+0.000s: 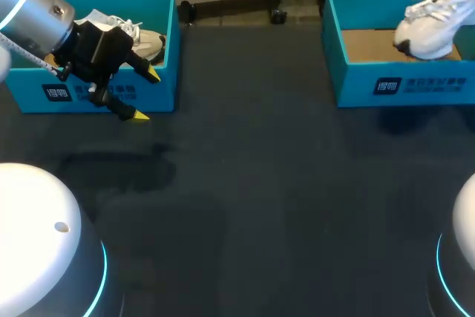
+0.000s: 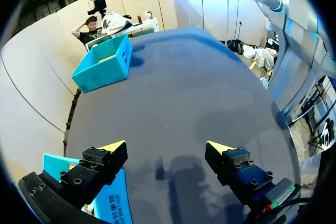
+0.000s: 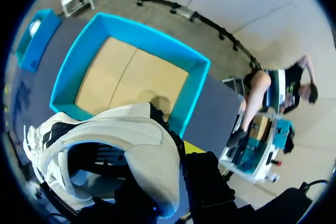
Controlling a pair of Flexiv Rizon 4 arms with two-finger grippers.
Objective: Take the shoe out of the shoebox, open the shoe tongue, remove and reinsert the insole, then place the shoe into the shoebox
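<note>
A white shoe (image 1: 429,21) hangs over the right blue shoebox (image 1: 401,87). My right gripper (image 3: 177,155) is shut on its heel collar, one finger inside the white shoe (image 3: 105,140) and one outside. Below it the right shoebox (image 3: 68,77) shows a bare cardboard floor. My left gripper (image 1: 145,94) stands open with nothing in it, in front of the left blue shoebox (image 1: 165,42), which holds a second white shoe (image 1: 126,33). In the left wrist view the left gripper (image 2: 165,146) faces across the table toward the right shoebox (image 2: 102,66) and the lifted shoe (image 2: 116,22).
The dark table top (image 1: 260,183) stretches between the two boxes. A corner of the left shoebox (image 2: 113,203) sits beside my left fingers. My arms' white bases (image 1: 37,235) stand at the near corners.
</note>
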